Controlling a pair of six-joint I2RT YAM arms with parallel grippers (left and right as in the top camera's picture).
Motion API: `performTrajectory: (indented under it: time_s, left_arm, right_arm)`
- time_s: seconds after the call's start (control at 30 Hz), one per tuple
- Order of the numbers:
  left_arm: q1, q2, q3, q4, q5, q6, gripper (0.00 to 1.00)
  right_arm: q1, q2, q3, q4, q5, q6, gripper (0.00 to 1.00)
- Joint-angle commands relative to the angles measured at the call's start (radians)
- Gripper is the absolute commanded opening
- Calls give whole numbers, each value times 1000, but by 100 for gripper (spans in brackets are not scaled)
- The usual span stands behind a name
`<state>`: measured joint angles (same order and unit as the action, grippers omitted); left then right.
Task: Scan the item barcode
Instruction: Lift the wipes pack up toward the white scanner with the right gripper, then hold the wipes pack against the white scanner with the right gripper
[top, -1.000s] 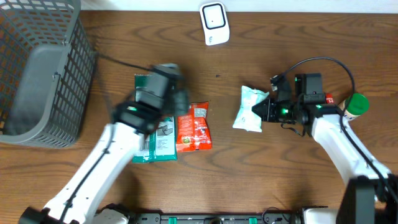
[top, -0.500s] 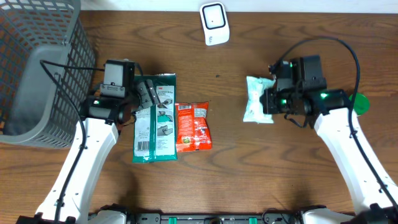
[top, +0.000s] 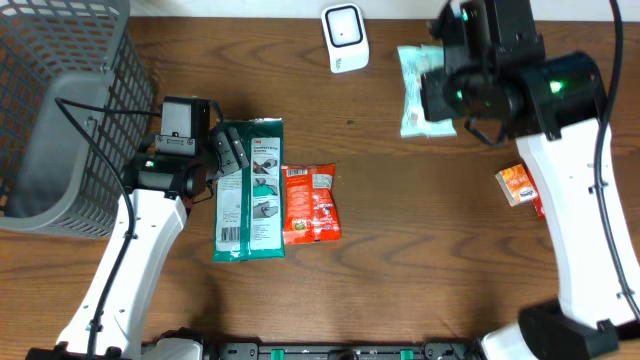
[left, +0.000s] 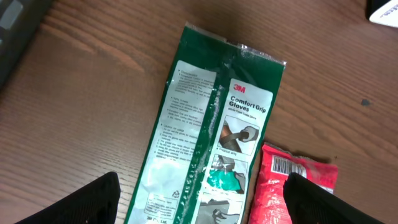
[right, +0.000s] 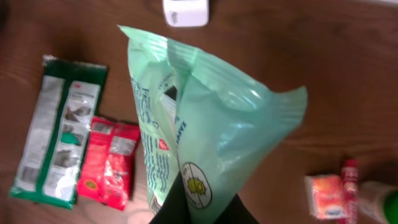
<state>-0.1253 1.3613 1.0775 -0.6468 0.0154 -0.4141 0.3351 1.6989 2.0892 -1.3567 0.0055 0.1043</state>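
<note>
Lifted up-table since a second ago: one pale green packet (top: 415, 90), clamped in the right gripper (right: 194, 208), just right of the one white scanner (top: 344, 38). Bare table (top: 420, 260) centre-right. One grey basket (top: 60, 120) at the left edge. Two arms: right raised, left low, left gripper (top: 228, 150) spread wide over one green glove packet (top: 250, 190); one red packet (top: 311, 203) touching it; one orange box (top: 515, 186).

Even light, soft shadows (sheen on green pouch (right: 211, 124)); right wrist blurry.
</note>
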Motion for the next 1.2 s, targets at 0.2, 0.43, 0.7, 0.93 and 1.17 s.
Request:
performTrajectory:
  time_s: [0.2,0.43,0.7,0.93,1.17]
  left_arm:
    - [3,-3,2,-1,-20,13,85]
    - [3,-3,2,0,-20,13,85]
    - [3,-3,2,0,-20,13,85]
    - [3,-3,2,0,-20,13,85]
    - [3,-3,2,-1,-20,13,85]
  right_arm:
    - [151,183,170,143,319,-123,1]
    - [243,342,169,327,585,-307,1]
    - [282,562,169,663,872,-606,1]
    - [288,721,169,1064,986,-853,1]
    - [288,849,169,1452,980,-1124,1]
